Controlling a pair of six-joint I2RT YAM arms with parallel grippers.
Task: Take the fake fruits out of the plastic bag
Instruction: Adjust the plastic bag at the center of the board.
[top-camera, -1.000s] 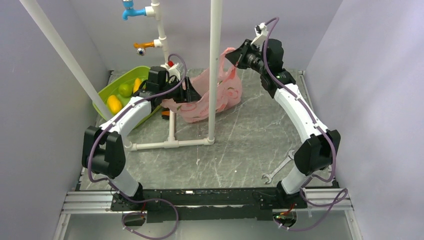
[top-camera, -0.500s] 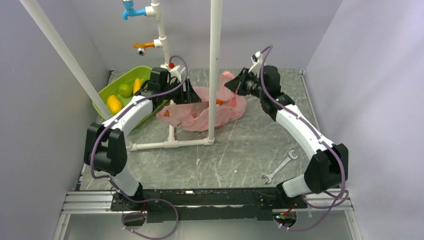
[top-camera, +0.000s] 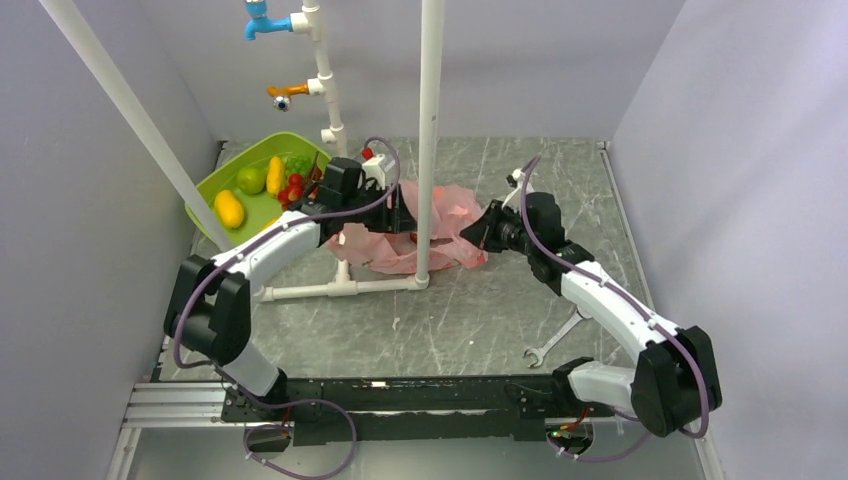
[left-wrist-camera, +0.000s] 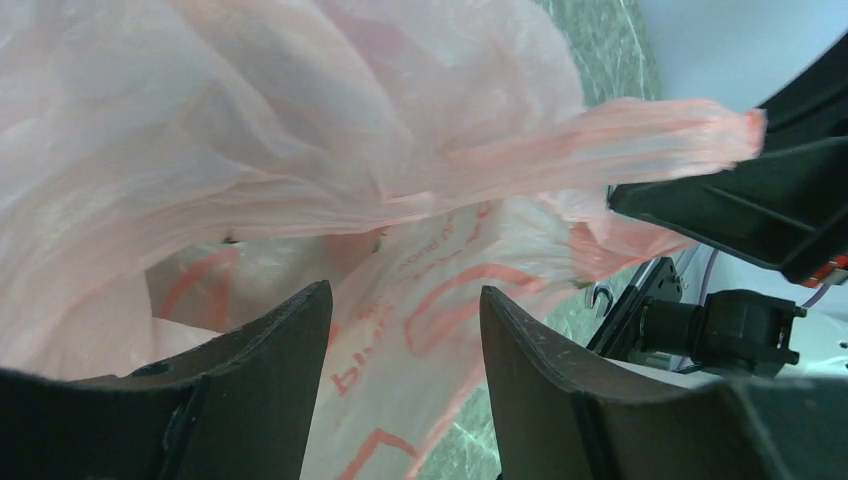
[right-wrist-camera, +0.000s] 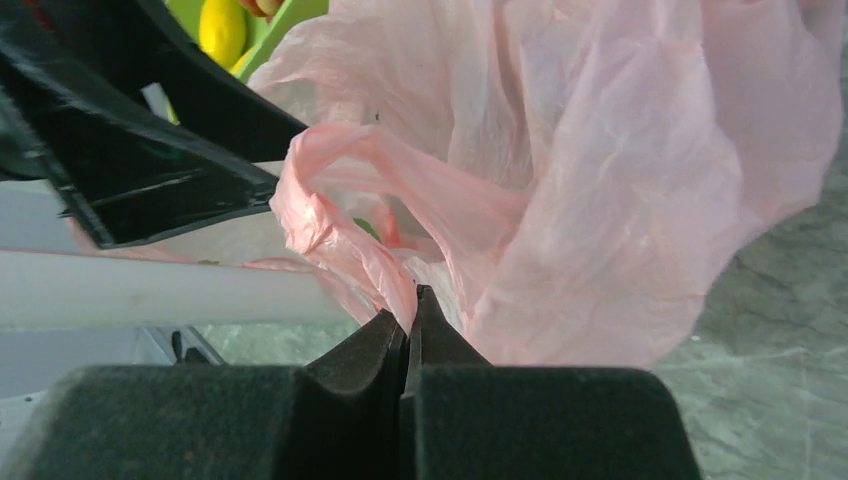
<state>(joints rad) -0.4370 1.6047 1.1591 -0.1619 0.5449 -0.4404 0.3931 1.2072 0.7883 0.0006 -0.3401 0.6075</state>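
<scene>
1. Right gripper (right-wrist-camera: 410, 312) pinched a handle of the thin, translucent pink plastic bag (right-wrist-camera: 620, 180), which lay slumped at 12 o'clock.
2. Left gripper (left-wrist-camera: 405, 298) gaped at the bag's mouth.
3. Yellow-orange and red plastic fruits (top-camera: 229, 208) lay in the green basin (top-camera: 258, 205) at 10 o'clock. The next move was probably to probe for leftovers.

Plastic bag (top-camera: 445, 235) mid-table between arms; fake fruits (top-camera: 229, 208) in tray (top-camera: 258, 205) left of it; wrench (top-camera: 556, 338) front right.

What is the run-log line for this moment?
right end effector: shut on plastic bag edge | left end effector: open, facing bag | fake fruits: some in green tray | bag contents: unclear
</scene>
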